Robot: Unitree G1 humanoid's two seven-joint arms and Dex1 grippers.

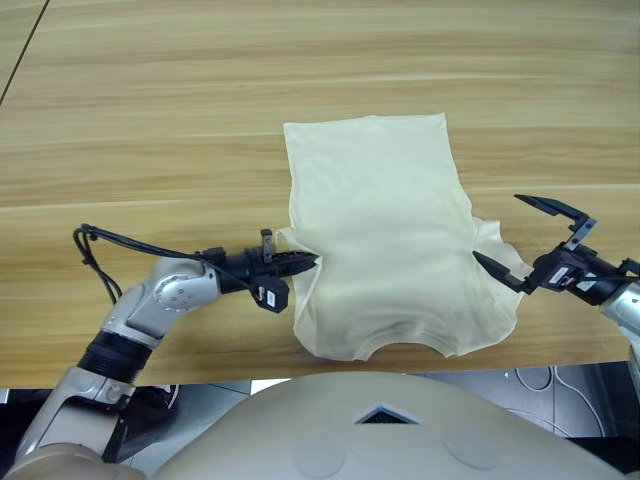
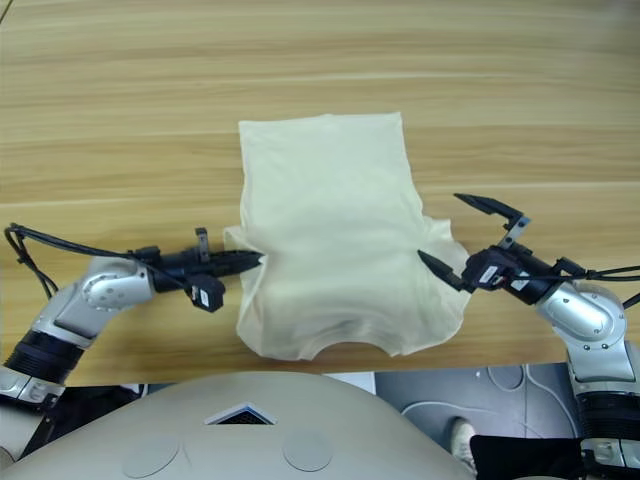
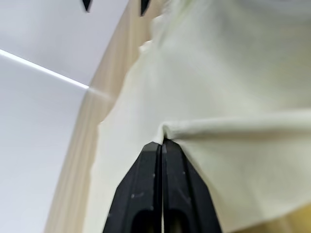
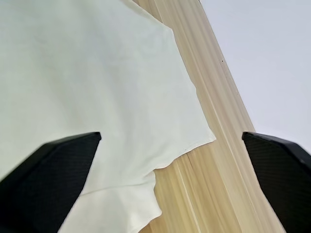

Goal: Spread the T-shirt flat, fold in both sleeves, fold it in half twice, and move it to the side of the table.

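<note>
Cloth at the left edge of the T-shirt (image 1: 385,240) is pinched in the left pincer (image 1: 305,262), its jaws pressed fully together on a small fold. The T-shirt lies mostly flat on the wooden desk (image 1: 150,120), collar toward the near edge. Beside the T-shirt's right sleeve the right pincer (image 1: 499,228) stands wide open, holding nothing, one tip at the sleeve.

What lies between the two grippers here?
Only the T-shirt: its cloth spans the stretch from the shut left gripper at one sleeve to the open right gripper at the other, as the left eye view shows.
</note>
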